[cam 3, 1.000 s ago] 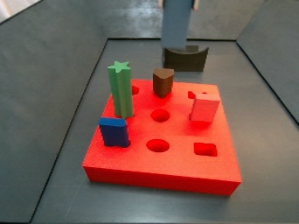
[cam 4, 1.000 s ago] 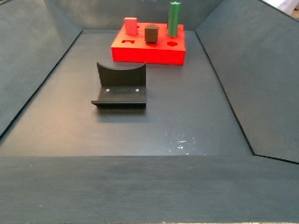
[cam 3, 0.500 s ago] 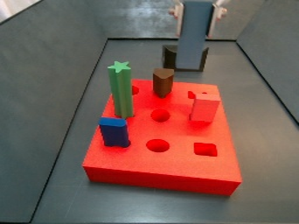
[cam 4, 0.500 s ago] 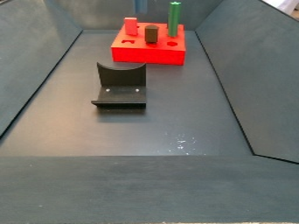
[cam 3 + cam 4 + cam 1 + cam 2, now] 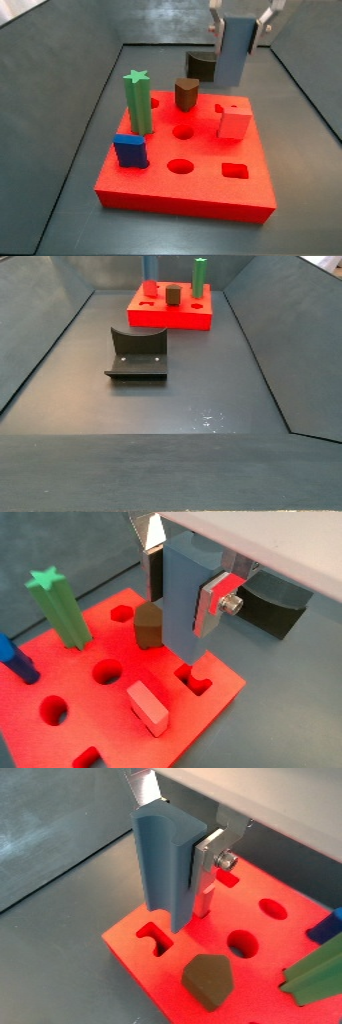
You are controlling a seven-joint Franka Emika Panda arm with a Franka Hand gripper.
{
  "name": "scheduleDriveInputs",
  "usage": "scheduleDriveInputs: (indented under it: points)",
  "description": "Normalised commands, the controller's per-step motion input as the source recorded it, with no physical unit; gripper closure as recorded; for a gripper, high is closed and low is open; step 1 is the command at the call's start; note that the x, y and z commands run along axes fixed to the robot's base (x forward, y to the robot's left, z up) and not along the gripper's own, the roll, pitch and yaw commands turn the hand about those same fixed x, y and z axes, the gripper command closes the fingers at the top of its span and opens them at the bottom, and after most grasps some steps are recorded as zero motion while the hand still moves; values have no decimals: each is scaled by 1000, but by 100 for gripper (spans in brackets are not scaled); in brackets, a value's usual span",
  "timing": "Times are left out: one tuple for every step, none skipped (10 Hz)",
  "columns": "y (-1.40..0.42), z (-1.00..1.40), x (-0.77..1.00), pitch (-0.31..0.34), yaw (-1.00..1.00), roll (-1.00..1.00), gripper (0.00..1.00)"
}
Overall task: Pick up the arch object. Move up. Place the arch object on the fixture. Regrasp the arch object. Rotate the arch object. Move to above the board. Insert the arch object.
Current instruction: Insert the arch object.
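Observation:
My gripper (image 5: 242,28) is shut on the arch object (image 5: 235,52), a long slate blue-grey prism that hangs upright above the far right part of the red board (image 5: 201,195). In both wrist views the silver fingers (image 5: 210,607) clamp the arch object (image 5: 181,592) on its sides, and its lower end hovers just over an arch-shaped hole (image 5: 156,938) near the board's corner. The fixture (image 5: 138,353) stands bare on the floor, apart from the board (image 5: 187,319). In that side view only a thin strip of the arch object (image 5: 147,264) shows at the upper edge.
On the board stand a green star-topped post (image 5: 138,100), a brown peg (image 5: 186,95), a short blue block (image 5: 130,150) and a red block (image 5: 234,125). Several holes (image 5: 179,166) are open. Grey walls (image 5: 54,90) enclose the floor.
The gripper has carried the arch object to the right and lower, from in front of the fixture to over the board's far right corner. Its fingers now show in one side view.

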Motion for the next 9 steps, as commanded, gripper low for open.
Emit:
scheduleDriveInputs:
  points:
    - [0, -774, 429, -26, 0, 134, 100]
    - [69, -823, 174, -149, 0, 0, 100]
    - [46, -623, 254, -84, 0, 0, 100]
    - [51, -383, 389, 0, -6, 7, 100]
    - [106, -246, 240, 0, -11, 0, 100]
    - [183, -160, 9, 0, 0, 0, 100]
    - [197, -26, -51, 0, 0, 0, 100]
    - [157, -3, -214, -3, 0, 0, 100]
    - [51, -11, -263, -27, 0, -37, 100]
